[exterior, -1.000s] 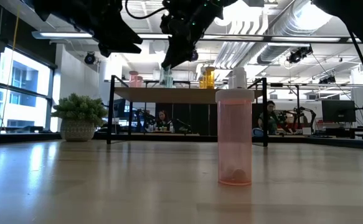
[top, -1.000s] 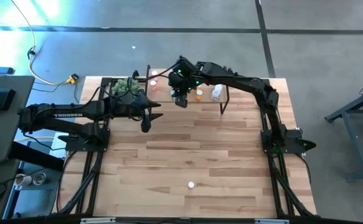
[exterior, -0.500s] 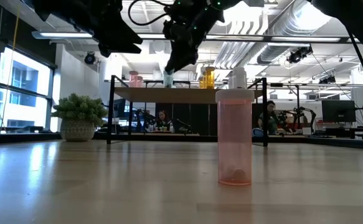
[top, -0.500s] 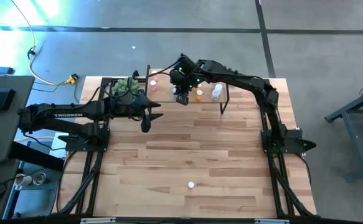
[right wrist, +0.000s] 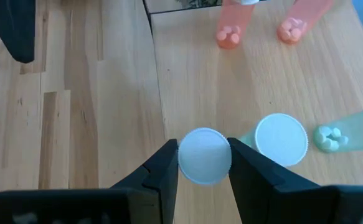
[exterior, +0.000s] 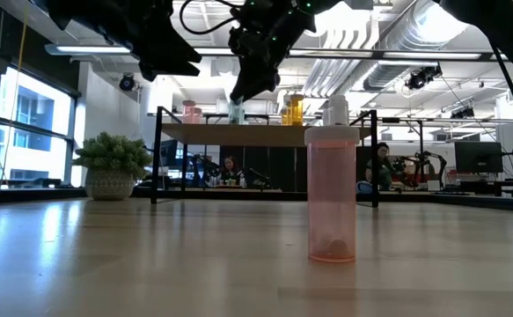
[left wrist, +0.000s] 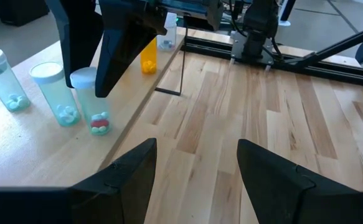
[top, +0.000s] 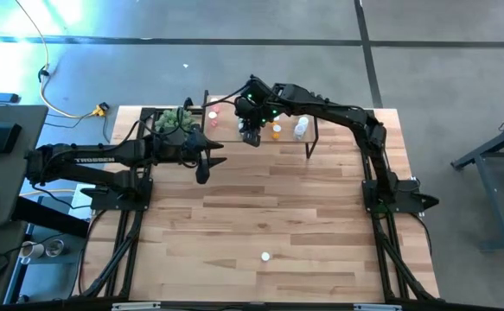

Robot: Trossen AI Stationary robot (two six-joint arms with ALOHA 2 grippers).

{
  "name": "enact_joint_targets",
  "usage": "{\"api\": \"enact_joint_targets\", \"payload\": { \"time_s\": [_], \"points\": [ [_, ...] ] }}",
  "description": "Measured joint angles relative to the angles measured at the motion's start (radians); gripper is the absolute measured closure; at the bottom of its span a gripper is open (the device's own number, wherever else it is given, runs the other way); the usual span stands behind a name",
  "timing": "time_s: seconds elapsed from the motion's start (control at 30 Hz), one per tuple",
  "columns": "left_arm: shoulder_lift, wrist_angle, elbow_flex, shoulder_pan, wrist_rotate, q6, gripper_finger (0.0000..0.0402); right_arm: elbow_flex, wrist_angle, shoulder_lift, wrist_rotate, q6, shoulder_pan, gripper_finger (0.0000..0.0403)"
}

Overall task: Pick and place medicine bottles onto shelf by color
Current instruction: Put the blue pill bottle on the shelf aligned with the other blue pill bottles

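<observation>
From the high view I see my right tool (top: pixel 251 136) reached over the shelf (top: pixel 288 136) at the table's (top: pixel 269 216) far edge. My left tool (top: pixel 202 169) waits just in front of the shelf's left end, beside a potted plant (top: pixel 173 120). On the shelf I count two pink bottles (top: pixel 213 115), two orange bottles (top: pixel 276 132) and two white bottles (top: pixel 301 130). A single pink bottle (top: pixel 266 257) stands alone on the table, well apart from both tools.

In the low view that lone pink bottle (exterior: pixel 331 195) stands upright, close to the camera. Behind it the shelf (exterior: pixel 265 133) carries bottles, with my right tool (exterior: pixel 249 91) hanging just above them.

The left wrist view shows my left tool's fingers (left wrist: pixel 120 177) spread wide, holding nothing. On the shelf (left wrist: pixel 19 143) three pale green bottles (left wrist: pixel 51 94) stand in a row. The nearest has a red pill inside.

The right wrist view shows my right tool (right wrist: pixel 203 163) closed on a white-capped bottle (right wrist: pixel 204 155), with a green bottle (right wrist: pixel 282 140) just beside it.
</observation>
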Motion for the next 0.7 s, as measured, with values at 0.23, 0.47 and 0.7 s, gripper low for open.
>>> {"api": "enact_joint_targets", "payload": {
  "time_s": [0.23,0.47,0.7],
  "points": [
    [0.000,0.000,0.000,0.000,0.000,0.000,0.0190,0.000,0.000,0.000,0.005,-0.001,0.000,0.0290],
    [0.000,0.000,0.000,0.000,0.000,0.000,0.0190,0.000,0.000,0.000,0.005,-0.002,0.000,0.0266],
    [0.000,0.000,0.000,0.000,0.000,0.000,0.0190,0.000,0.000,0.000,0.006,-0.002,0.000,0.0244]
  ]
}}
